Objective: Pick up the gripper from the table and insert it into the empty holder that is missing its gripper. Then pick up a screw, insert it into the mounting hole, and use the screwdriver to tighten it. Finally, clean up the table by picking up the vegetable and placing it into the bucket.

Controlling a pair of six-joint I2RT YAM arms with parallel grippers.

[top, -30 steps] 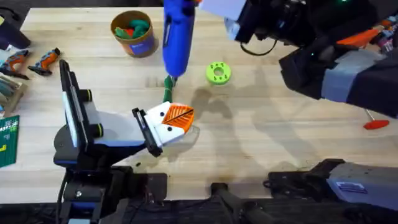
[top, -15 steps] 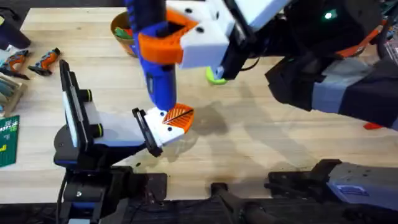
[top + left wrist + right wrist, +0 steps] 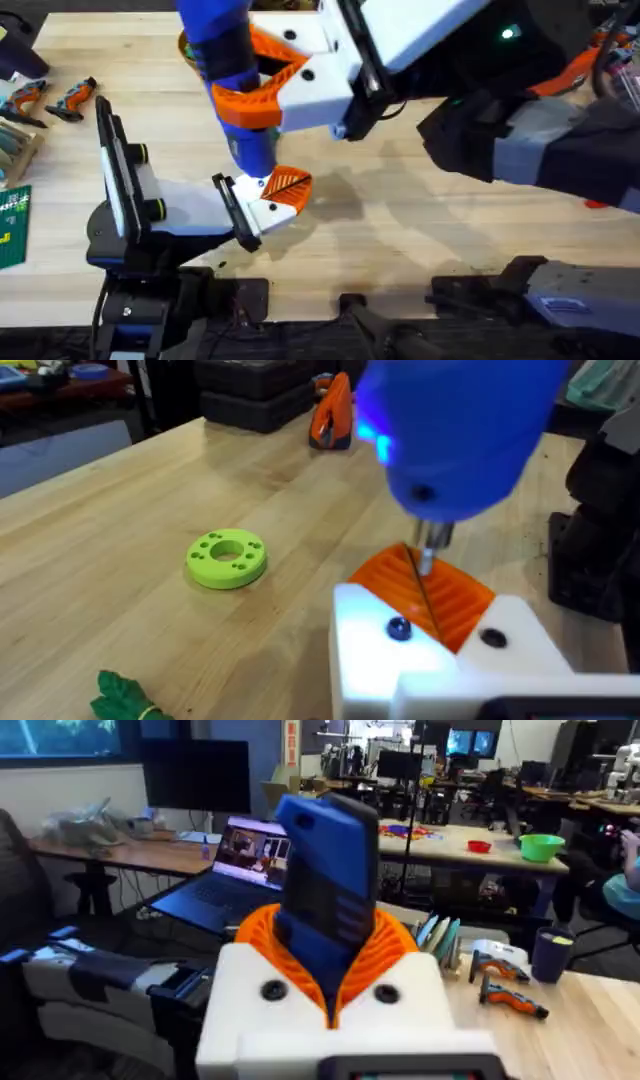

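My right gripper (image 3: 245, 100) is shut on the blue screwdriver (image 3: 225, 40), held upright with its tip down. The metal bit (image 3: 430, 550) hovers near the orange ribbed gripper piece (image 3: 290, 186), which is seated in the white holder (image 3: 262, 207) at the left arm's end. A small screw (image 3: 398, 628) sits in the holder's face. My left gripper (image 3: 278, 195) rests low over the table, its pads together. The vegetable (image 3: 125, 695) lies on the wood beside it. Only a sliver of the bucket (image 3: 186, 45) shows behind the screwdriver.
A lime-green disc (image 3: 227, 557) lies on the table beyond the left gripper. Orange-and-black hand tools (image 3: 72, 96) and a green card (image 3: 12, 225) sit at the left edge. A red handle (image 3: 600, 203) peeks out at the right. The right arm hangs large over the centre.
The right arm swung the screwdriver left and down, from above the vegetable to just above the left gripper's white part. It now covers the disc and most of the bucket. The left arm stayed still.
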